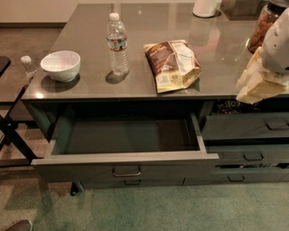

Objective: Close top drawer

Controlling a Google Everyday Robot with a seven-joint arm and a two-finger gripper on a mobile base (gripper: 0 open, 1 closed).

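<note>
The top drawer (126, 135) is a wide dark grey-green drawer, pulled far out from under the counter, and its deep box is empty. Its flat front panel (122, 169) carries a small metal bar handle (126, 172) at the middle. My gripper (258, 85) is the cream-coloured part at the right edge, held over the counter's front right, above the right-hand drawers and well right of the open drawer. It holds nothing that I can see.
On the grey counter (90, 85) stand a white bowl (60, 65), a water bottle (118, 43), a snack bag (173, 64), a white container (206, 6) and a jar (266, 25). Narrower drawers (246, 128) stack at right. A black stand (11, 135) is at left. Green carpet (149, 207) lies in front.
</note>
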